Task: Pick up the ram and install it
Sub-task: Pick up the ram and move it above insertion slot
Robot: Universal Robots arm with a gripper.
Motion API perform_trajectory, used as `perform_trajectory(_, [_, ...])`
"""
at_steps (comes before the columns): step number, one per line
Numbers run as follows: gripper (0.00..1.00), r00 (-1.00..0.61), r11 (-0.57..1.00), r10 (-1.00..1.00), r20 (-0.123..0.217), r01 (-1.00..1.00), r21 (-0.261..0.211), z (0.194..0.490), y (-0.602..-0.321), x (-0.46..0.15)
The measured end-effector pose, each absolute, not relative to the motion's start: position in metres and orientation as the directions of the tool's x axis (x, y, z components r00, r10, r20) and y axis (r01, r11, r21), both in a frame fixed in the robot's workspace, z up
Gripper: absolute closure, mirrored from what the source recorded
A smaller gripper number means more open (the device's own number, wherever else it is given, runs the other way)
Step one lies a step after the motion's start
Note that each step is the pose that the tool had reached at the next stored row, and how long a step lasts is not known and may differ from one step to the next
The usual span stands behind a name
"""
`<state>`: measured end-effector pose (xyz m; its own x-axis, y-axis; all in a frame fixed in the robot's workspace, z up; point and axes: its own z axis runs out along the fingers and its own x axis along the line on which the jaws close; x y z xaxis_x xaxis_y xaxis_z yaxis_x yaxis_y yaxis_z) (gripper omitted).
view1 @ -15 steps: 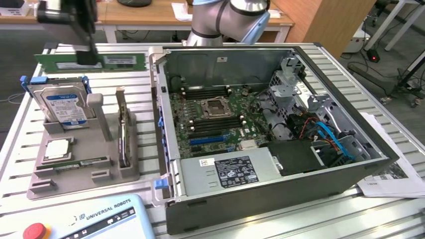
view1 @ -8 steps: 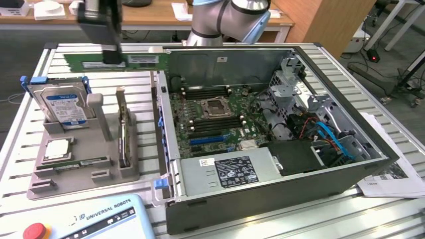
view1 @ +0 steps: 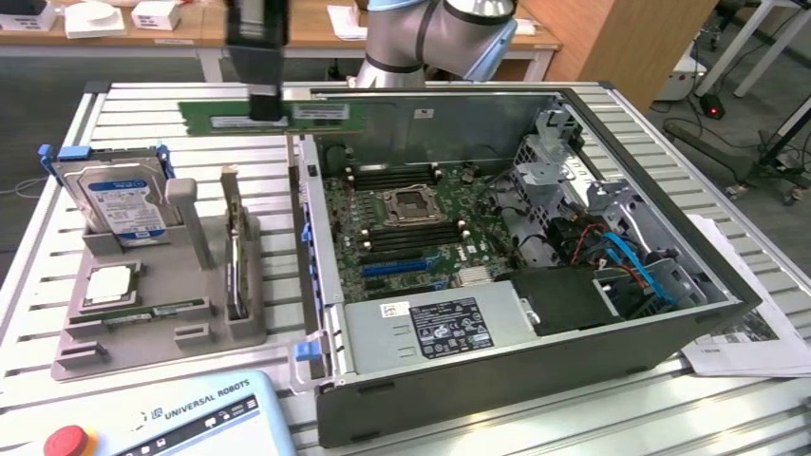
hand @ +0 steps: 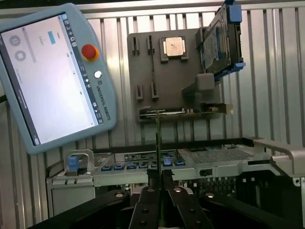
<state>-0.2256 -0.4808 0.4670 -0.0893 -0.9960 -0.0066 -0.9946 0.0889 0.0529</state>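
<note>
The ram point(view1: 323, 114) is a long green stick with a white label, held level in the air above the slatted table, just beyond the far left corner of the open computer case point(view1: 659, 285) in the exterior view. My gripper point(view1: 264, 106) comes down from above and is shut on the ram near its middle. In the wrist view the ram point(hand: 157, 143) shows edge-on as a thin line rising from between the dark fingers point(hand: 147, 202) of my gripper point(hand: 160, 193). The motherboard point(view1: 424, 242) with its dark memory slots point(view1: 393, 176) lies inside the case.
A grey holder point(view1: 190, 313) at the exterior view's left carries a hard drive point(view1: 121, 204), a silver processor chip point(view1: 108, 285) and an upright card point(view1: 231, 247). A teach pendant point(view1: 152, 418) lies at the front. The power supply point(view1: 431, 328) fills the case's near end.
</note>
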Motion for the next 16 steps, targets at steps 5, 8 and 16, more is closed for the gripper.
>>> perform_trajectory(5, [0.87, -0.089, 0.089, -0.996, -0.007, -0.995, 0.053, 0.467, -0.481, -0.203])
perform_trajectory(8, [0.87, -0.089, 0.089, -0.996, -0.007, -0.995, 0.053, 0.467, -0.481, -0.190])
perform_trajectory(16, [0.87, -0.089, 0.089, -0.996, -0.007, -0.995, 0.053, 0.467, -0.481, -0.153])
